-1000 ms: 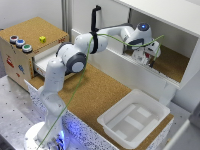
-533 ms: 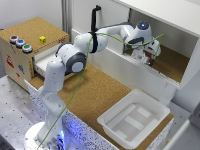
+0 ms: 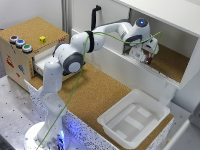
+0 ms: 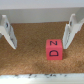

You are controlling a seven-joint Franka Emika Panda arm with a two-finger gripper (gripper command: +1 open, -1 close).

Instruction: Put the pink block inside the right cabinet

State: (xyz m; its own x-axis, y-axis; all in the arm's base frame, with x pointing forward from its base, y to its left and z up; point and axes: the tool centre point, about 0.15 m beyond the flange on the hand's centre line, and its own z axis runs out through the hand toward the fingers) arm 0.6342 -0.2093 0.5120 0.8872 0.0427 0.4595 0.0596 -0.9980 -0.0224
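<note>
The pink block (image 4: 53, 48) is a small pinkish-red cube with dark letters on its face. It lies on the cork-brown floor of the right cabinet (image 3: 170, 62). In the wrist view it sits between my two fingers, close to one finger (image 4: 69, 29) and apart from the other (image 4: 8, 30). My gripper (image 4: 38, 44) is open and holds nothing. In the exterior view my gripper (image 3: 147, 54) is inside the cabinet, pointing down at the floor, and the block (image 3: 148, 59) shows only faintly below it.
A small wooden box (image 3: 25, 55) with coloured buttons, a small yellow cube (image 3: 42, 39) on top and a pulled-out drawer stands at the exterior view's left. A shallow white tray (image 3: 134, 118) lies on the cork table in front of the cabinet.
</note>
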